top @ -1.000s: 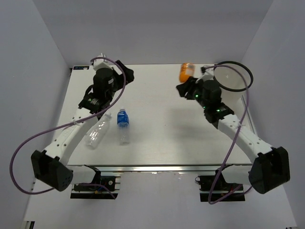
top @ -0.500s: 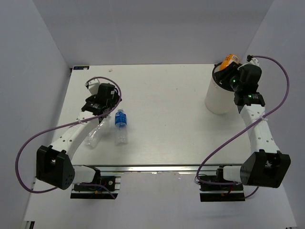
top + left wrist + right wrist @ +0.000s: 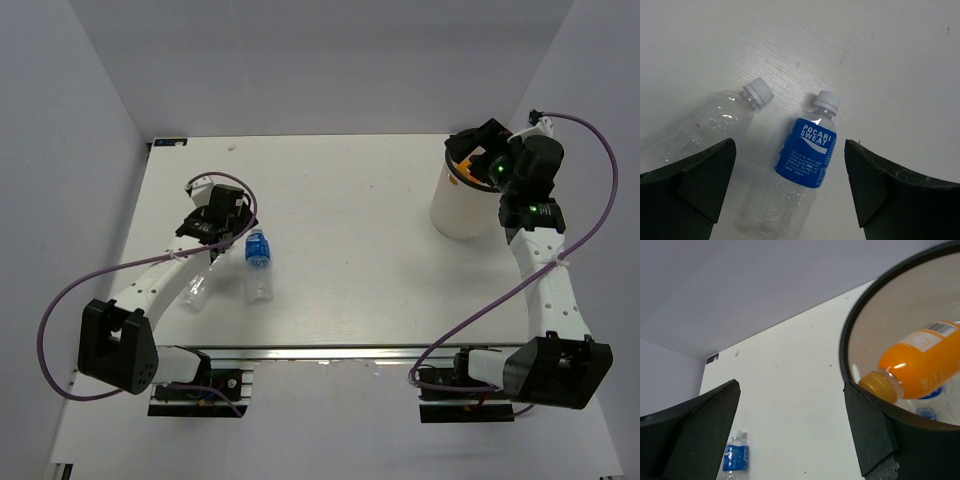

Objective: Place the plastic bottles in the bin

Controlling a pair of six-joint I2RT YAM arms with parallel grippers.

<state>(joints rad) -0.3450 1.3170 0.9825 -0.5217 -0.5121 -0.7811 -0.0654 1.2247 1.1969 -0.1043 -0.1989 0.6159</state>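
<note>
The orange bottle (image 3: 920,365) lies on its side inside the white bin (image 3: 842,347), at the upper right in the top view. Its white label is too small to read. The right gripper (image 3: 790,400) hangs spread open and empty over the black rim. At middle left on the table (image 3: 350,230), a clear bottle (image 3: 710,125) and a blue-labelled bottle (image 3: 805,155) lie side by side, both white-capped, with plenty of room to their right. The left gripper (image 3: 788,150) is wide open above them, holding nothing. The blue label reads POCARI SWEAT.

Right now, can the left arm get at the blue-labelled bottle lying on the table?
Probably yes. The left gripper is open right above the blue-labelled bottle, and nothing covers it. The clear bottle lies beside it, not on top.
</note>
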